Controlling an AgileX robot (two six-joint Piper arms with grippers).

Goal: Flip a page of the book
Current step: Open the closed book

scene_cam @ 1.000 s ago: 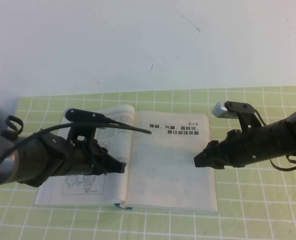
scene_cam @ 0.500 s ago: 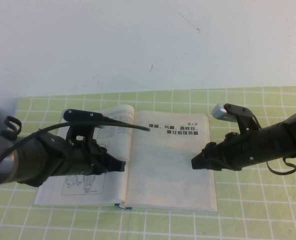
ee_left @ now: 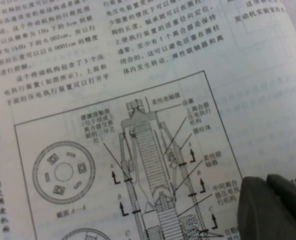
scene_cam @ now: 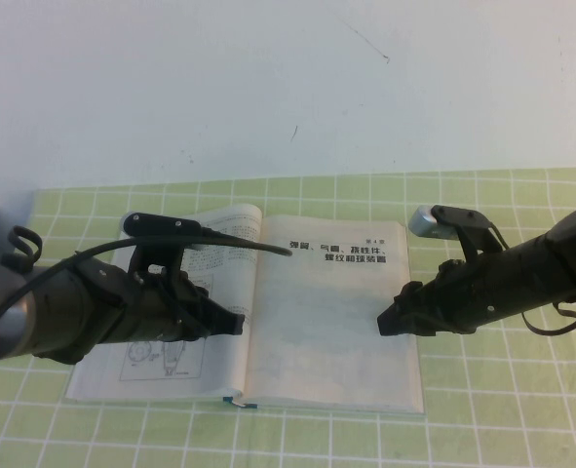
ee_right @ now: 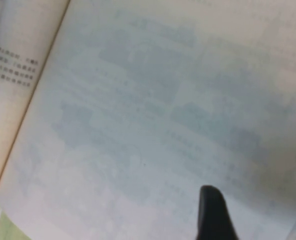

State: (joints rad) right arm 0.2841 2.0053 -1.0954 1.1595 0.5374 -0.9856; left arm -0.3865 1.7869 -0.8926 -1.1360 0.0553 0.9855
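An open book (scene_cam: 258,312) lies flat on a green checked mat (scene_cam: 482,390), near the mat's far edge. The left gripper (scene_cam: 231,325) reaches in low over the left-hand leaf with the line-drawn diagram (ee_left: 153,170); its fingers are closed. The right gripper (scene_cam: 390,320) hovers over the outer edge of the page (scene_cam: 331,322), a thin, smooth white sheet with a bold black heading, lying flat; its fingers are spread wide and hold nothing. Bare mat runs along the near edge and right edge.
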